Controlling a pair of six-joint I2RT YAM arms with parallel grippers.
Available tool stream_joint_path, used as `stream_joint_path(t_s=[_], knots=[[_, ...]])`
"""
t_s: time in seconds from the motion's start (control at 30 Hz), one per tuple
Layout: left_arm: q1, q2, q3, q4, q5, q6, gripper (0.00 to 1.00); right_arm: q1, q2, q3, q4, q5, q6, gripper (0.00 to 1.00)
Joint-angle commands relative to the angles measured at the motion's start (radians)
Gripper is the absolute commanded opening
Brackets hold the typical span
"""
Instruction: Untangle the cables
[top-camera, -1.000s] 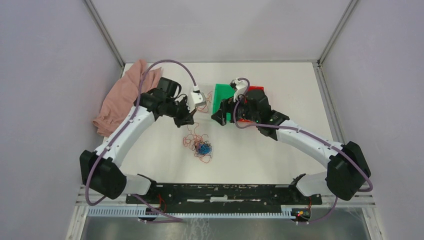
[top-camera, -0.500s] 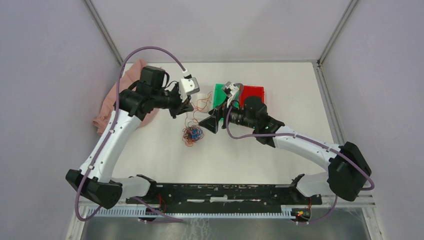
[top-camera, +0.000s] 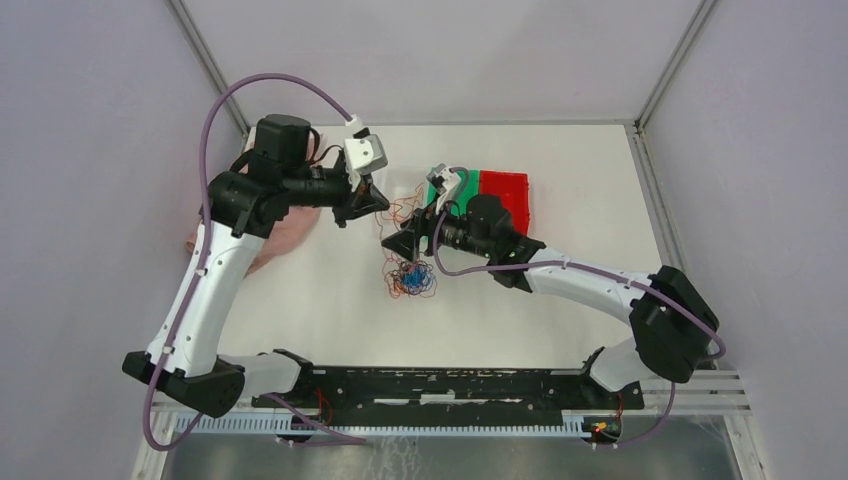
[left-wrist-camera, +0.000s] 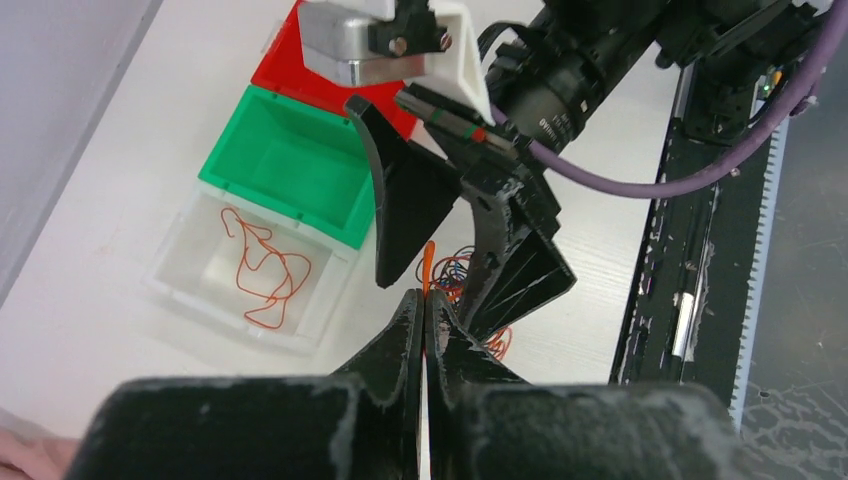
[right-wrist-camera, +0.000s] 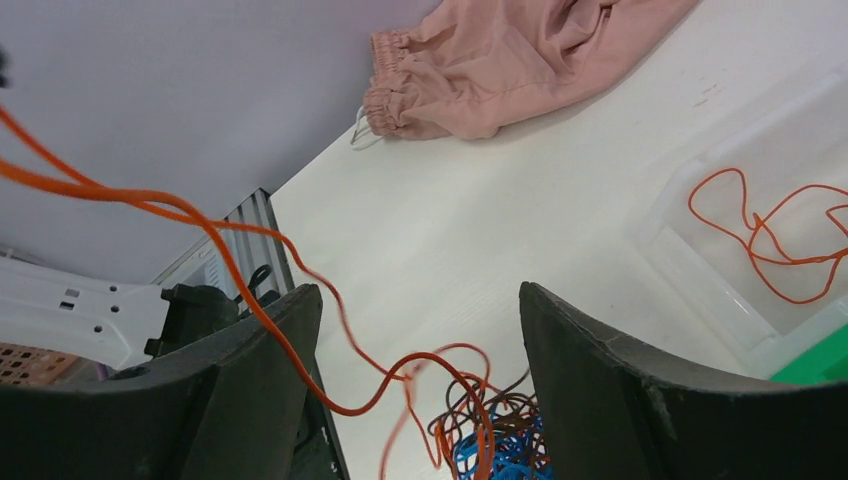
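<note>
Cables (top-camera: 410, 278): one orange strand (left-wrist-camera: 430, 262) pinched between the fingertips (left-wrist-camera: 405, 320) of the left gripper (left-wrist-camera: 423, 300), which are pressed flat together with no gap. Rising thin and upright from that pinch toward the middle of the left wrist view. Straddled there by the right gripper (right-wrist-camera: 418, 300), fingers spread wide, one on each side and nothing clasped. In the right wrist view, the same orange line slanting from the upper left down between the two dark fingers, perhaps brushing the left-hand one, hard to tell at this angle.

Beneath both grippers, the rest of the bundle: a loose knot of orange, blue and dark wire, just below centre of the top view, resting on the white table (top-camera: 330, 300).

Further out, at the left of the left wrist view, a clear tray (left-wrist-camera: 190, 255) with a separate orange wire (left-wrist-camera: 265, 275) lying curled inside. Just beside it an open green box (left-wrist-camera: 290, 170), then a red box (left-wrist-camera: 280, 65) toward the top. Along the top of the right wrist view, a pink cloth (right-wrist-camera: 520, 50) heaped by the wall.
</note>
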Motion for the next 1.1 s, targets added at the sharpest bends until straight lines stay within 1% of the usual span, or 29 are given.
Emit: stream_joint_path(t_s=[0.0, 0.1, 0.2, 0.3, 0.7, 0.83, 0.93, 0.97, 1.07], knots=[[0.000, 0.004, 0.087, -0.017, 0.078, -0.053, 0.03, 0.016, 0.019, 0.043, 0.089, 0.074, 0.012, 0.78], [-0.001, 0.011, 0.118, -0.020, 0.102, -0.073, 0.03, 0.025, 0.028, 0.035, 0.099, 0.107, 0.004, 0.76], [-0.001, 0.019, 0.148, -0.027, 0.123, -0.083, 0.03, 0.030, 0.031, 0.024, 0.108, 0.106, 0.003, 0.75], [-0.002, 0.025, 0.170, -0.028, 0.123, -0.083, 0.03, 0.032, 0.032, 0.012, 0.110, 0.105, 0.008, 0.74], [-0.003, 0.055, 0.340, -0.027, 0.110, -0.098, 0.03, 0.033, 0.090, -0.038, 0.134, 0.154, 0.022, 0.71], [-0.002, 0.057, 0.389, 0.017, 0.058, -0.100, 0.03, 0.034, 0.105, -0.072, 0.142, 0.169, 0.022, 0.71], [-0.002, 0.048, 0.381, 0.094, -0.024, -0.097, 0.03, 0.034, 0.097, -0.099, 0.144, 0.196, 0.022, 0.71], [-0.003, 0.046, 0.377, 0.113, -0.063, -0.094, 0.03, 0.033, 0.089, -0.107, 0.141, 0.211, 0.022, 0.72], [-0.003, 0.037, 0.347, 0.155, -0.116, -0.077, 0.03, 0.030, 0.054, -0.114, 0.115, 0.258, 0.019, 0.79]])
